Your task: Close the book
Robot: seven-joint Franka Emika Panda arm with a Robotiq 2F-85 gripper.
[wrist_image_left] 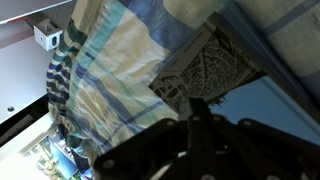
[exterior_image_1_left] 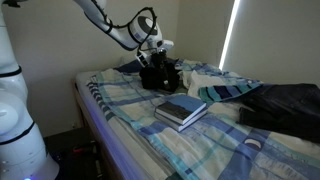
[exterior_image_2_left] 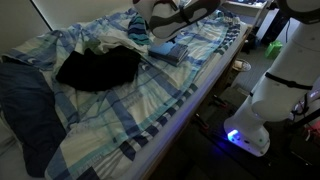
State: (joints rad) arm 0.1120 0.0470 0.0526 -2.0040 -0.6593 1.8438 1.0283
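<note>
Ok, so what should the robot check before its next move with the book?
1. Book lying flat on the blanket: ok.
2. Book cover down, so it looks closed in both exterior views: ok.
3. Claw off the book, hanging behind it: ok.
4. Claw open or shut: almost shut.
5. Black cloth away from the book: ok.
</note>
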